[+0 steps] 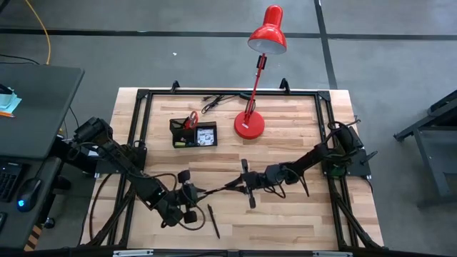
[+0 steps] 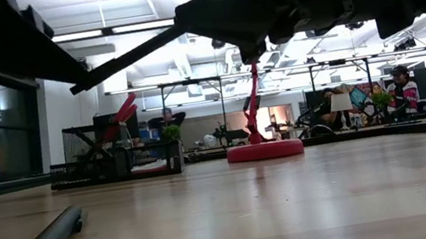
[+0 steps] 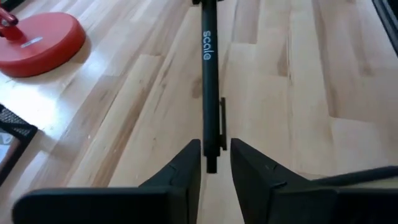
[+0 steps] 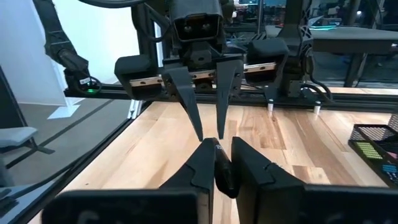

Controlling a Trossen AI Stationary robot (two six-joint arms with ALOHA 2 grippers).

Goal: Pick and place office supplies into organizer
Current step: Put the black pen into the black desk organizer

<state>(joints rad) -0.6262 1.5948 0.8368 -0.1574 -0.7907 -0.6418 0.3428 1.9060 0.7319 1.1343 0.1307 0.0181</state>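
Note:
A thin black pen [image 1: 218,188] marked "scale" hangs at a slant above the table's middle, between my two grippers. My right gripper [image 4: 221,167] comes in from the table's right and is shut on one end of it. My left gripper [image 3: 216,163] comes in from the near left. Its fingers stand open on either side of the pen's other end [image 3: 211,163], with a thin gap on each side. A second black pen [image 1: 213,220] lies flat on the table near the front edge. The black organizer [image 1: 193,133] stands at the far left with red-handled scissors [image 1: 191,119] upright in it. My right gripper pinches the pen's right-hand end [image 4: 222,175] between its two fingers. The fingers come in level from the table's right and lie roughly along the pen. The pen sticks out toward my left gripper, sloping down but clear of the table.
A red desk lamp stands with its round base [image 1: 249,126] to the right of the organizer, and a black cable [image 1: 214,103] lies behind it. A black frame [image 1: 143,128] borders the tabletop. Bare wood lies under and in front of the grippers.

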